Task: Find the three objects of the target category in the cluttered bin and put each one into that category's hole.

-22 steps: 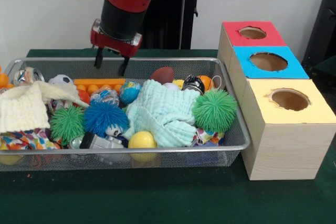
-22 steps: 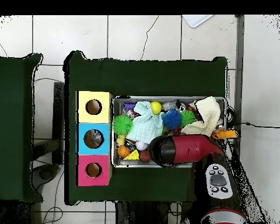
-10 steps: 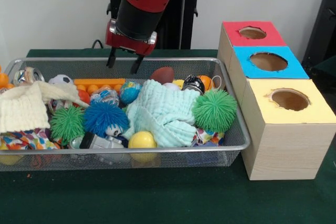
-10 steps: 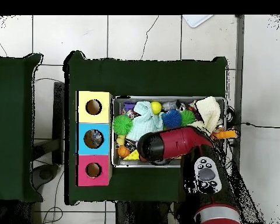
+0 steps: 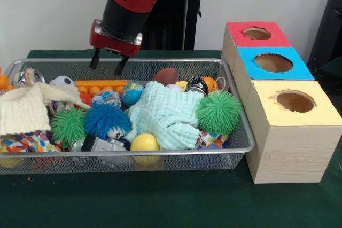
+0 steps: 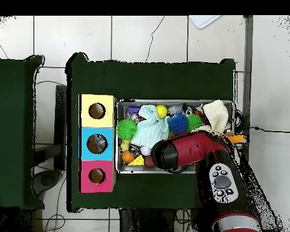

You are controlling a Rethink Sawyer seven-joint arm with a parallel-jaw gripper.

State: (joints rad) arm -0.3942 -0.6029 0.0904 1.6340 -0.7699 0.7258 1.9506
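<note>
My gripper (image 5: pixel 107 68) hangs open and empty above the back rail of the wire bin (image 5: pixel 235 148), over an orange tray of small balls (image 5: pixel 100 85). In the bin lie two green spiky balls (image 5: pixel 218 112) (image 5: pixel 68 125), a blue spiky ball (image 5: pixel 107 119), a yellow ball (image 5: pixel 145 142), a globe ball (image 5: pixel 132 93), a brown football (image 5: pixel 165 76) and a soccer ball (image 5: pixel 62 81). A pale blue cloth (image 5: pixel 165 113) covers the middle. In the overhead view the red arm (image 6: pixel 183 151) hides the gripper; a green spiky ball (image 6: pixel 127 128) and the blue one (image 6: pixel 177 123) show.
Right of the bin stands a wooden box with a red hole (image 5: pixel 257 33), a blue hole (image 5: pixel 273 62) and a yellow hole (image 5: pixel 295 101). A cream knitted cloth (image 5: pixel 24 110) fills the bin's left end. A tin can (image 5: pixel 28 76) lies at the back left corner.
The gripper swung right half a second ago and has now come back left, staying open and at about the same height. Nothing in the bin has moved.
</note>
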